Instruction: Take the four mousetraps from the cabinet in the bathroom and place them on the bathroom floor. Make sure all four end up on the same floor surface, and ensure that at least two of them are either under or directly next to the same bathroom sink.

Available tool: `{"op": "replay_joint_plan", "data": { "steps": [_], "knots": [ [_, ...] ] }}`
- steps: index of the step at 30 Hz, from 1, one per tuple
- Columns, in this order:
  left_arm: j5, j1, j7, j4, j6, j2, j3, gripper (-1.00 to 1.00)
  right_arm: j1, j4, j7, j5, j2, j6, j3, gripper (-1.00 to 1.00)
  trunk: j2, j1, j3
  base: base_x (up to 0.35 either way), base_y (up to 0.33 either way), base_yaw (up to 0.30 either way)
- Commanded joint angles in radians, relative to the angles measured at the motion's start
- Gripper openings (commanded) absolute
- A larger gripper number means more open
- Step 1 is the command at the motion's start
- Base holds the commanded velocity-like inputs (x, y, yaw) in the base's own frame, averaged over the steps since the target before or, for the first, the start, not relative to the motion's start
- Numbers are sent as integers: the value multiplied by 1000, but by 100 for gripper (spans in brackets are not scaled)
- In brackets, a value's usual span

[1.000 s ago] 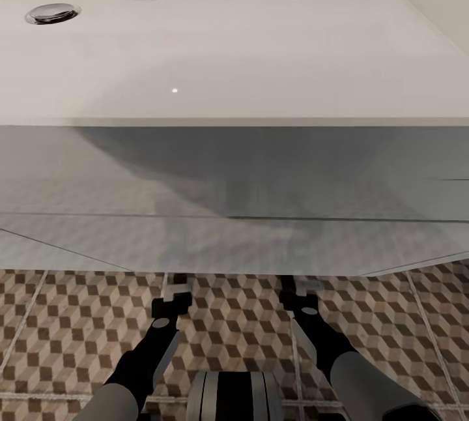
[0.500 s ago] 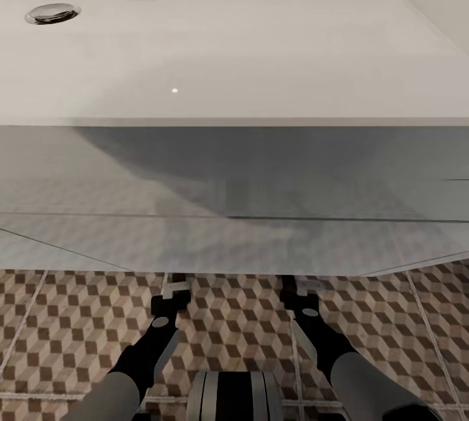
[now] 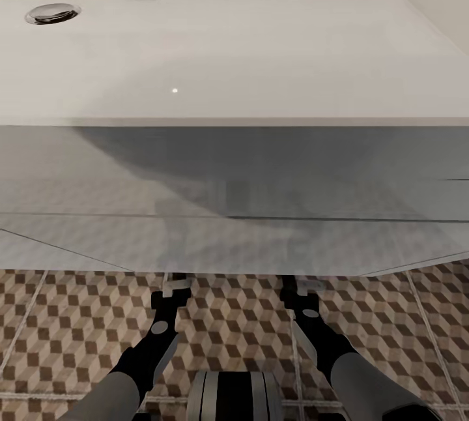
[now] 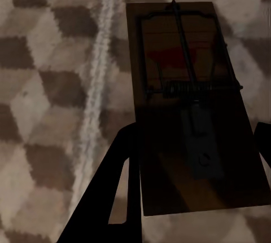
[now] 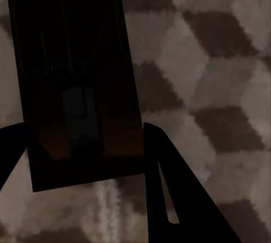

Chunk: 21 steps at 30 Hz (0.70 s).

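A mousetrap (image 4: 189,105) lies between the left gripper's (image 4: 192,158) fingers, close above or on the bathroom floor (image 4: 51,85); contact cannot be told. A second mousetrap (image 5: 73,79) sits likewise in the right gripper (image 5: 79,153), whose jaws flank its board. Both grippers appear to grip their traps. In the head view, the left gripper (image 3: 174,285) and right gripper (image 3: 301,285) reach under the front edge of the white sink unit (image 3: 234,173), over the cube-patterned tiles (image 3: 234,323). Judged progress: two traps are near release beneath the sink; the other two are unaccounted for here.
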Motion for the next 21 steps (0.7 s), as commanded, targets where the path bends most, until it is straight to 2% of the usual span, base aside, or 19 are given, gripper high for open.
{"op": "replay_joint_plan", "data": {
  "steps": [1,14,16,21],
  "knots": [
    [-3,-1,13,2,-4,1,-6,-100,-1,0,-6,-14,-1,-4,8,-100,0,0,0,0,0,0],
    [-6,-1,11,11,-7,-2,-6,-100,-1,1,-6,-13,-3,-4,8,-100,0,0,0,0,0,0],
    [-13,-1,9,12,-3,-4,-7,-100,-1,1,-6,-13,-4,-4,7,-100,0,0,0,0,0,0],
    [-60,-1,11,14,5,-8,-6,-100,-1,1,-7,-12,-6,-4,7,-100,0,0,0,-39,0,0]
  ]
}}
